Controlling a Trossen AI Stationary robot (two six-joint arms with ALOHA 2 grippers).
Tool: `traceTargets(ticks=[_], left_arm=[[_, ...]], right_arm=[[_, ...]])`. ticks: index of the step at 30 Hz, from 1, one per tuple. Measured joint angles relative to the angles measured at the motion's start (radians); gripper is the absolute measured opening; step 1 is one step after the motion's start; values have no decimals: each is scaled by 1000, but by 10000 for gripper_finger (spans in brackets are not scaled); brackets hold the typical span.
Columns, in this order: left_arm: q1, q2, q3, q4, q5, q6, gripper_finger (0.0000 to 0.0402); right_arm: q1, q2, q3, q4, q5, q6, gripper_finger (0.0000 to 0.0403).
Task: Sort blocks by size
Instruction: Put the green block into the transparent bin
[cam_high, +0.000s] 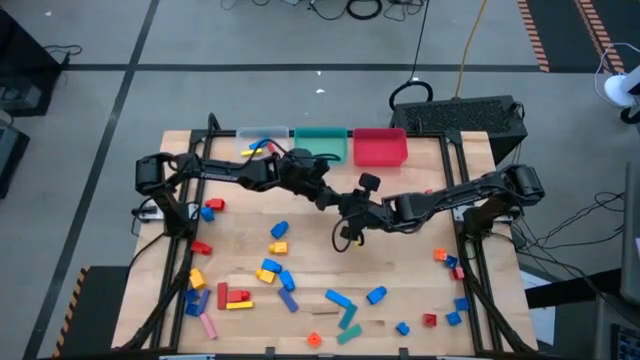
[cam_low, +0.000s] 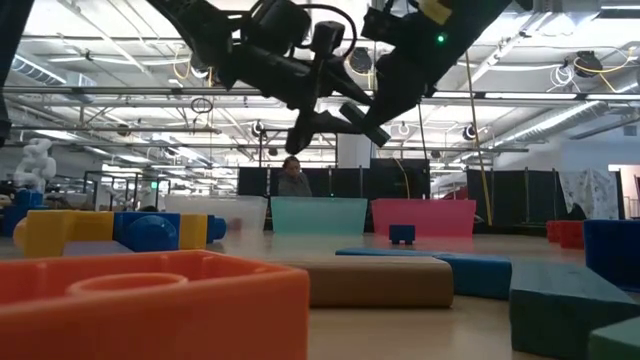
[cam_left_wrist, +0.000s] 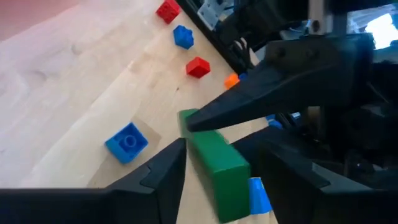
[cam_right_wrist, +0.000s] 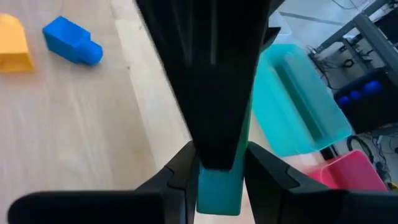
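No writing for me to read anywhere here: no words, numbers, labels or brand marks on the blocks (cam_high: 279, 230), on the bins (cam_high: 380, 148), on the table (cam_high: 410, 270) or on my own arms. Out in the room behind, whatever signs might hang there are too small and blurred for me to make out.

Both arms mid-table, left gripper (cam_high: 330, 197) beside right gripper (cam_high: 352, 212), blocks (cam_high: 278, 247) scattered.

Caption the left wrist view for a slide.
Mid-air handover: long green plastic bar held by right end effector, left end effector closing around it above wooden table.
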Motion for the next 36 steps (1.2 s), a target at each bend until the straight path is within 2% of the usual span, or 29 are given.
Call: traceTargets(ticks=[13, 18, 23, 29, 36], left_arm=[[2, 1, 14, -48, -11, 48, 61], [13, 1, 15, -49, 0, 88, 60], [51, -2, 16, -60, 12, 164, 60], [131, -27, 16, -132, -32, 242, 60], [240, -104, 17, -279, -118, 379, 60]], right_arm=[[0, 1, 0, 7, 13, -15, 89], [-1, 1, 0, 7, 13, 31, 103], [-2, -3, 0, -23, 13, 107, 151], [-7, -29, 0, -185, -1, 394, 205], [1, -44, -3, -376, 39, 587, 229]])
